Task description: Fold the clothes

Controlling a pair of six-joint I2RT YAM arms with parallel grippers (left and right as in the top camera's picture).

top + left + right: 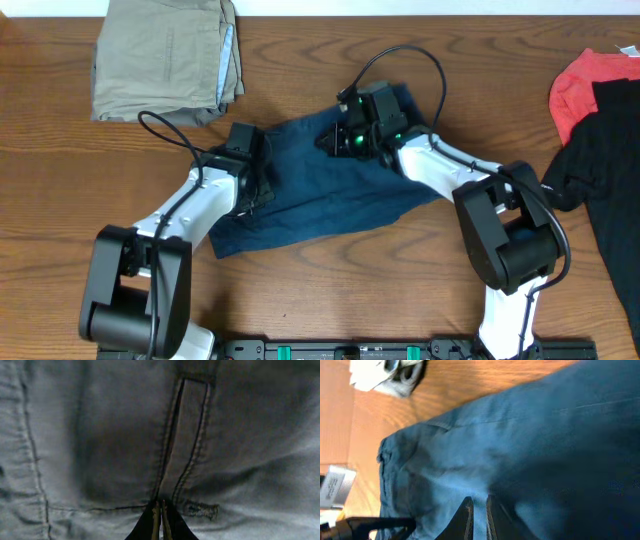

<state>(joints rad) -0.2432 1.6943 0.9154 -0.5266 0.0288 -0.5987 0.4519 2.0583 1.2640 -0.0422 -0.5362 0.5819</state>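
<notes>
Finding: the task is partly done. One folded khaki cloth garment point(165, 55) lies finished in the upper left of the overhead frame. The dark blue cloth garment point(320, 190) is in hand at frame centre, spread and rumpled on the brown wooden desk point(400, 290), with no clean fold yet made.

The left claw point(159, 520) is clenched on this garment beside a stitched belt loop. The right claw point(479, 515) has its fingers drawn to a narrow slit above the cloth, and we judge it to be empty, hovering over the same garment near its upper edge.

Outstanding: a red cloth item point(590, 85) and a black cloth item point(610, 150) lie heaped and unfolded at the right edge. We judge that more than half the work remains.
</notes>
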